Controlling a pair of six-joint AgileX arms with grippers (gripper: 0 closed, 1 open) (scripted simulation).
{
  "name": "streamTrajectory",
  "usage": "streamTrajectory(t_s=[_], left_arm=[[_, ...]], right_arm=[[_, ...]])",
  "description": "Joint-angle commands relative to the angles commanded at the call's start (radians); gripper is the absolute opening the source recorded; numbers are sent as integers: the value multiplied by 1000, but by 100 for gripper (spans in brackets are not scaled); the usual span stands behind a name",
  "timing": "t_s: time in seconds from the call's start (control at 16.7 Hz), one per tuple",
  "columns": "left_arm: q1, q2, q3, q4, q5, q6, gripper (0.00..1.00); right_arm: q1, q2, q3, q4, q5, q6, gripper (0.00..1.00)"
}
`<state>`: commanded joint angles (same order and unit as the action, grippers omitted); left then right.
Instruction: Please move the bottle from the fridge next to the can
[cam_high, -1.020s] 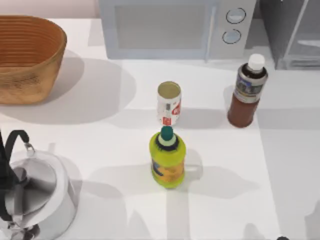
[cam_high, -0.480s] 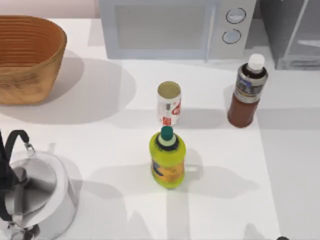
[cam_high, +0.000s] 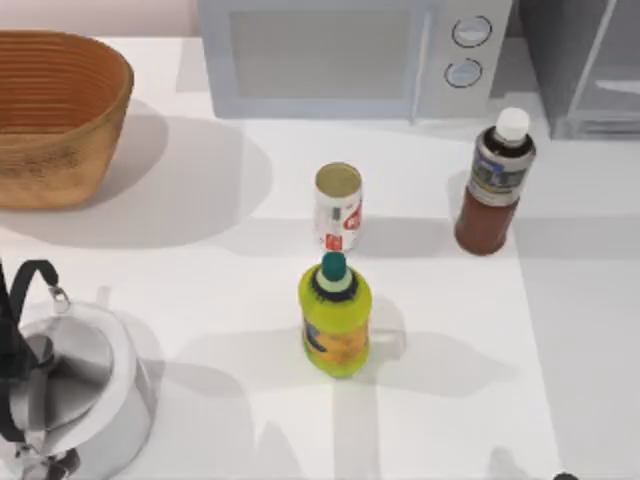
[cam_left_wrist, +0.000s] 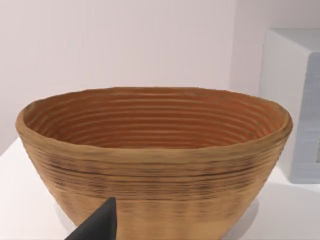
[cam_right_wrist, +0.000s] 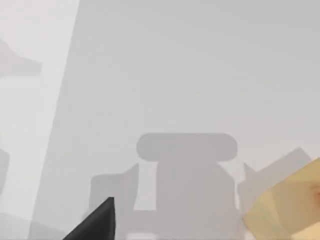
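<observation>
The reddish-brown bottle (cam_high: 493, 185) with a white cap stands upright on the table, in front of the fridge (cam_high: 590, 60) at the back right. The white can (cam_high: 338, 205) with red markings stands upright near the table's middle, a good gap to the left of the bottle. Neither gripper is near them. In the left wrist view a dark part of my left gripper (cam_left_wrist: 100, 225) sits in front of the woven basket (cam_left_wrist: 150, 165). In the right wrist view a dark part of my right gripper (cam_right_wrist: 97, 222) hangs over pale, shadowed table surface.
A yellow-green bottle (cam_high: 336, 320) with a teal cap stands just in front of the can. A light grey microwave (cam_high: 340, 55) is at the back, the basket (cam_high: 55, 115) at the back left, and a steel kettle (cam_high: 70, 390) at the front left. Bare table lies between can and bottle.
No object has moved. Only the faint shadows near the table's front edge have shifted a little.
</observation>
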<state>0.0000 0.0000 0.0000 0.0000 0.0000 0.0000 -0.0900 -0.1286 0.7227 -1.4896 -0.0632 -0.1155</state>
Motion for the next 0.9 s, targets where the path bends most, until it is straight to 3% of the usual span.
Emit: streamTrajectory(t_s=[0.3, 0.9], left_arm=[[0, 0, 0, 0, 0, 0, 100], [0, 0, 0, 0, 0, 0, 100]], right_arm=[[-353, 367, 157, -62, -194, -367, 100], [-1310, 1496, 487, -68, -670, -1474, 100]])
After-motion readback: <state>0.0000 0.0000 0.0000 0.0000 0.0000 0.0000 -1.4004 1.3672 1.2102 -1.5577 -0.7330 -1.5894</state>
